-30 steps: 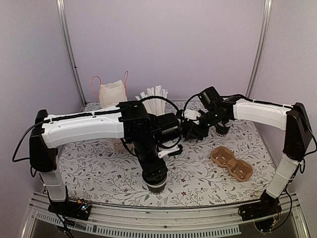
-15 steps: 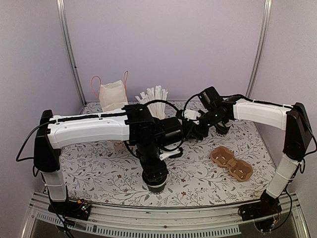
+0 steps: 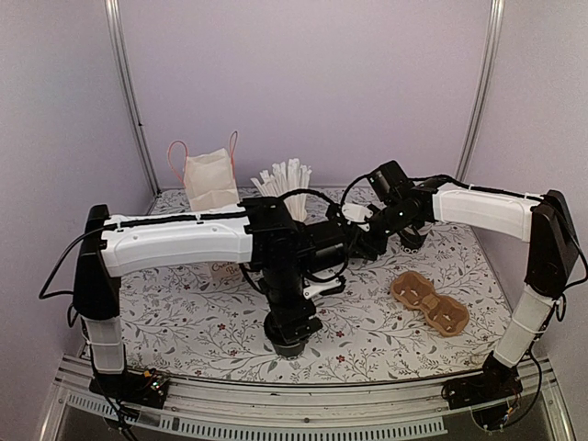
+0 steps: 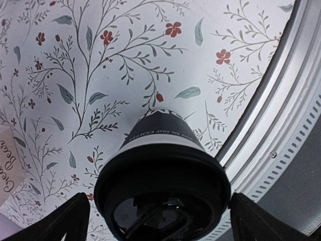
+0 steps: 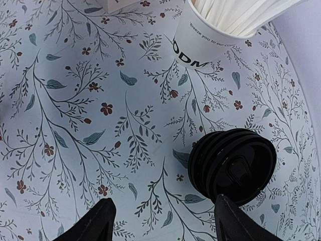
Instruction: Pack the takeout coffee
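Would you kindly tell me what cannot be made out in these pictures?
Left wrist view: the bottom edge cuts off the lid of the takeout coffee and the fingertips of the left gripper.
Top view: the left gripper covers most of that cup.
Right wrist view: the black lid hides whatever is beneath it.

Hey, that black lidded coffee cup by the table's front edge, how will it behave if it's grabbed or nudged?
The takeout coffee tapers to a narrow base, so a push up high would probably tip it. Its paper wall likely dents under a hard squeeze; the glossy lid looks stiffer but slicker.
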### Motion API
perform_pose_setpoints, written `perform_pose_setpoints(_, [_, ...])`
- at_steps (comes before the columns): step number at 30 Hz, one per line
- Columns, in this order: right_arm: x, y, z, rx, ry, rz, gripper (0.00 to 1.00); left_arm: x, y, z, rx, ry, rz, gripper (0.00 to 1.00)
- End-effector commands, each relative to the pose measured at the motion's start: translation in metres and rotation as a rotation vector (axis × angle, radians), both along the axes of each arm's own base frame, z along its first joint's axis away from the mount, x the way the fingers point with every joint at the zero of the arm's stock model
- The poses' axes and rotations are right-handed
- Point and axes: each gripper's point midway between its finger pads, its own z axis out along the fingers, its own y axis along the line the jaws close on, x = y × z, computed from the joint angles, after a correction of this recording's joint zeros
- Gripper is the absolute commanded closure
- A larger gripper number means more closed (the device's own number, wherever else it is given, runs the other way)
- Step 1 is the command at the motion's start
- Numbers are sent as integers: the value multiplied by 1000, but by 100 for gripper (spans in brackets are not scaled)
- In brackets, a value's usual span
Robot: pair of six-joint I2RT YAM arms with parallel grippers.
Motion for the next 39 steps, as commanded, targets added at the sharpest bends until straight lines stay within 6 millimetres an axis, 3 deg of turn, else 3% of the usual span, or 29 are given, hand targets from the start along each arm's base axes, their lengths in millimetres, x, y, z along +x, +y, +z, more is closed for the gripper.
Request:
perform_pose_setpoints(1, [-4,0,-4,4,24,7,29,-2,-10,14,-44,-19,-17,0])
perform_pose_setpoints(6, [-4,0,-4,4,25,6,29,-1,-9,27,-67,-42,-11,0])
perform_pose_setpoints(12, [-3,0,-1,6,19,-2,29,0,-3,63,-134,-118,-15,0])
perform_pose_setpoints(14, [3,-3,9,14,-2,-22,29,3,2,80,-162,-167,-6,0])
perform_pose_setpoints(18, [13,-3,60,122,-64,-62,29,19,9,112,-298,-289,62,0])
perform_pose_setpoints(22, [14,-7,114,247,-167,-128,29,50,28,133,-517,-326,301,0])
perform_pose_setpoints(24, [12,-12,140,305,-215,-162,25,57,35,136,-676,-280,403,0])
perform_pose_setpoints(26, [9,-18,160,356,-228,-205,5,54,38,135,-838,-218,455,0])
perform_pose_setpoints(28, [-1,-18,176,435,-185,-231,1,47,42,129,-967,-156,493,1])
perform_pose_setpoints(29, [-12,-14,179,487,-117,-224,1,41,46,116,-999,-118,510,3])
perform_pose_setpoints(32, [-55,6,168,574,123,-90,3,29,50,107,-1111,-41,539,5])
perform_pose_setpoints(37, [-118,20,117,614,506,79,22,23,54,82,-1146,51,625,10])
perform_pose_setpoints(39, [-132,20,96,586,603,91,27,21,53,72,-1124,76,643,11])
